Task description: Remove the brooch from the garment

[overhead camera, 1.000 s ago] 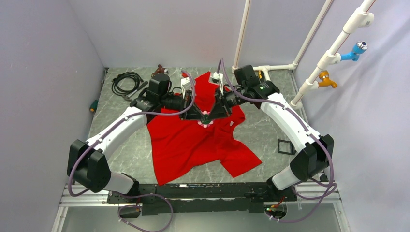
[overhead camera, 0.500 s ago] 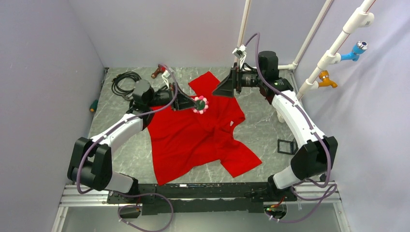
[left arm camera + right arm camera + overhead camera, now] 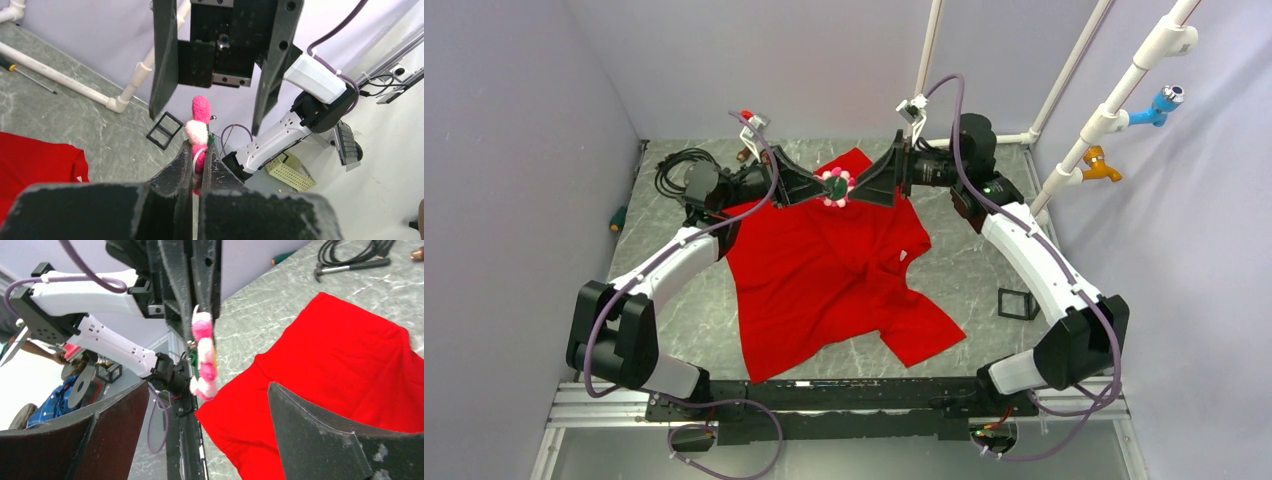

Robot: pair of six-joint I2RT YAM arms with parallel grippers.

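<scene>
Brooch (image 3: 835, 187) clamped in left jaws, raised over shirt (image 3: 824, 285); we note right jaws spread wide facing it, cable (image 3: 676, 168) coiled on desk (image 3: 984, 270).

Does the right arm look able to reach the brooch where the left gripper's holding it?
Probably yes. The right gripper is open, facing the brooch, which sticks out past the shut left gripper, clear of the garment; nothing sits between.

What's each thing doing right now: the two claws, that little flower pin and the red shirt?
Left claw: shut on the brooch.
Right claw: open, jaws facing the brooch, not gripping it.
Brooch: off the garment, held up in the air.
Garment: lying rumpled on the table, unheld.
</scene>
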